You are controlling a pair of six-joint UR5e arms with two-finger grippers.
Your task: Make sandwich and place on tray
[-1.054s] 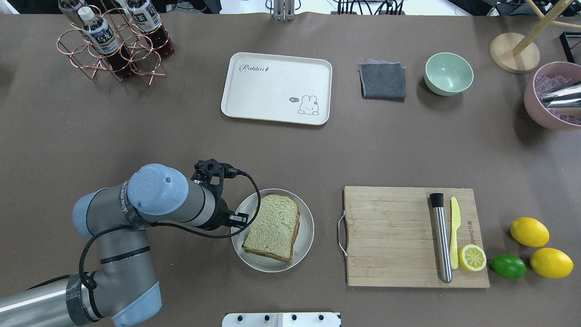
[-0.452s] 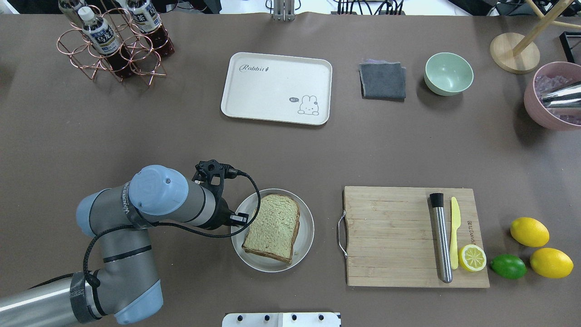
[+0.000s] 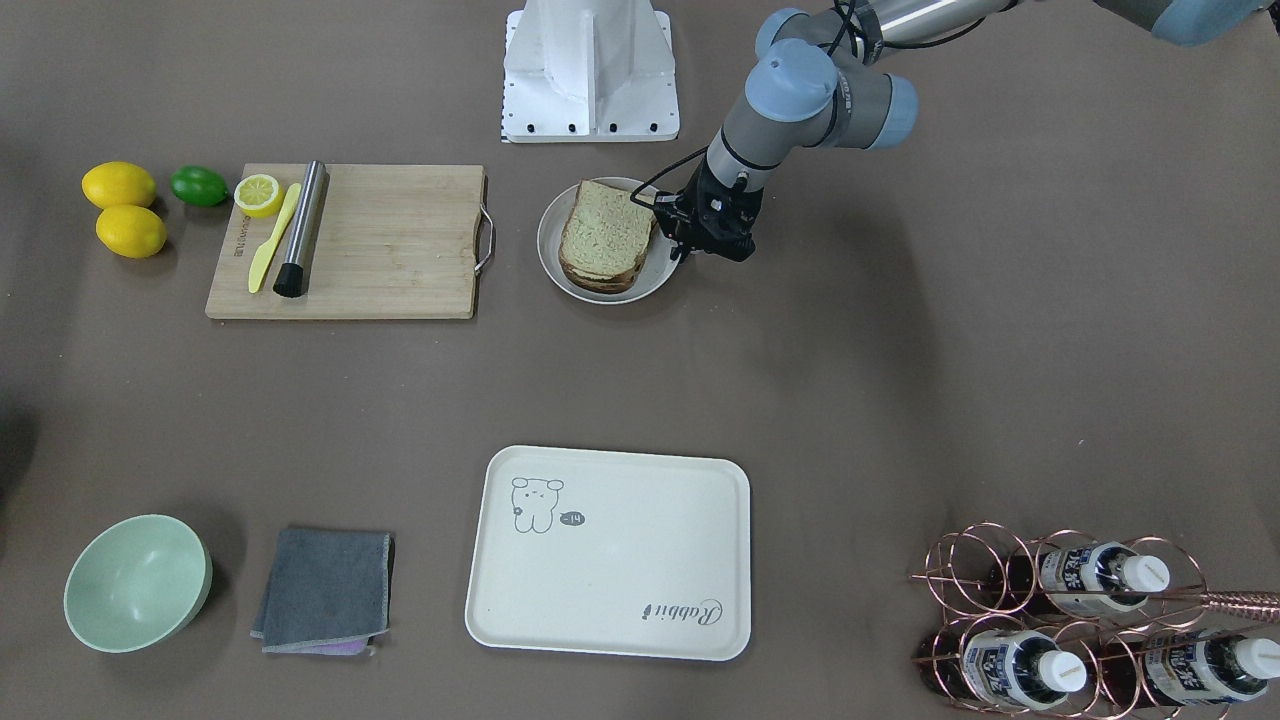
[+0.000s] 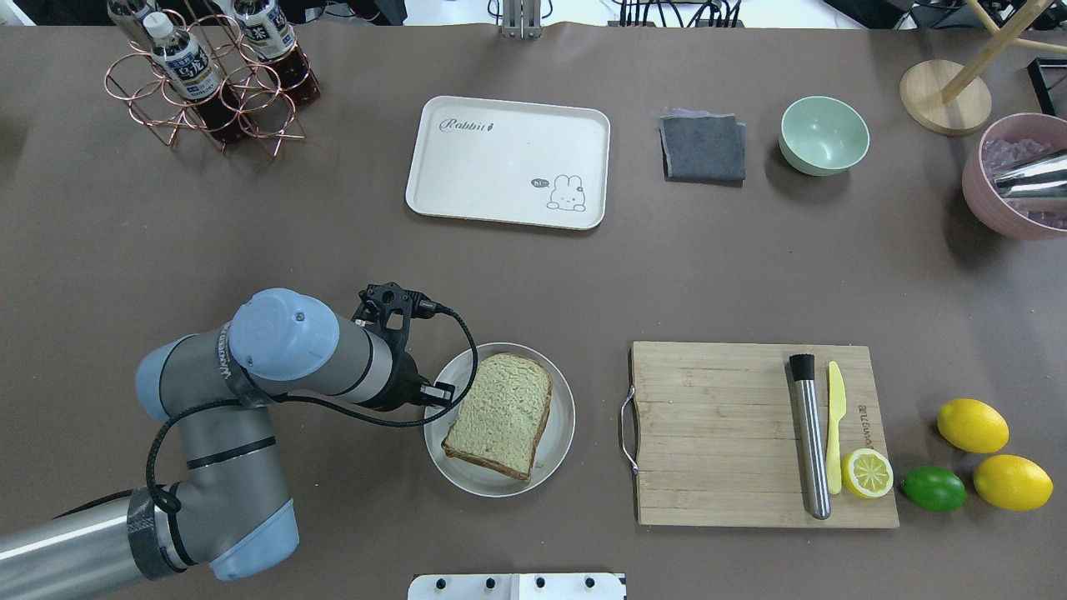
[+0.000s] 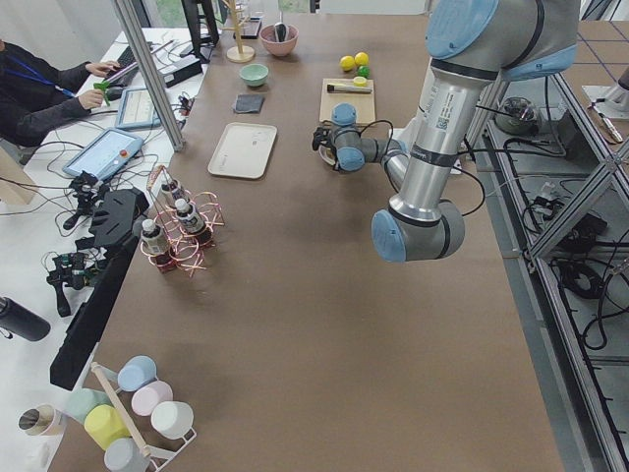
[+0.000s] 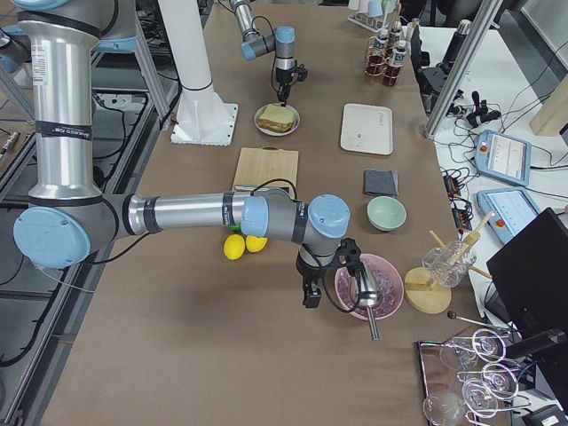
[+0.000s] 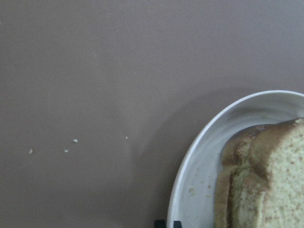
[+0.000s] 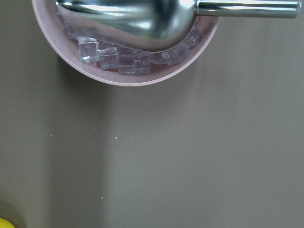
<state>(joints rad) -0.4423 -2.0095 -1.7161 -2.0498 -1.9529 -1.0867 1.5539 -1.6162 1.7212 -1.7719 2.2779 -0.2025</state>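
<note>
Sandwich (image 3: 605, 238) lies flat on the round plate (image 3: 548, 240) in your front-facing view. The left gripper (image 3: 688, 245) is low at the plate's rim, just beside it, and the tray (image 3: 640, 560) is well apart. Overhead, the wrist hides the fingers, so you cannot tell whether they pinch the rim. From the left wrist, the toast's crust sits just inside the rim, with dark fingertips (image 7: 160, 223) barely showing at the rim. From the right side, the right gripper (image 6: 311, 288) hangs beside the pink ice bowl (image 6: 397, 284); it is open and empty.
</note>
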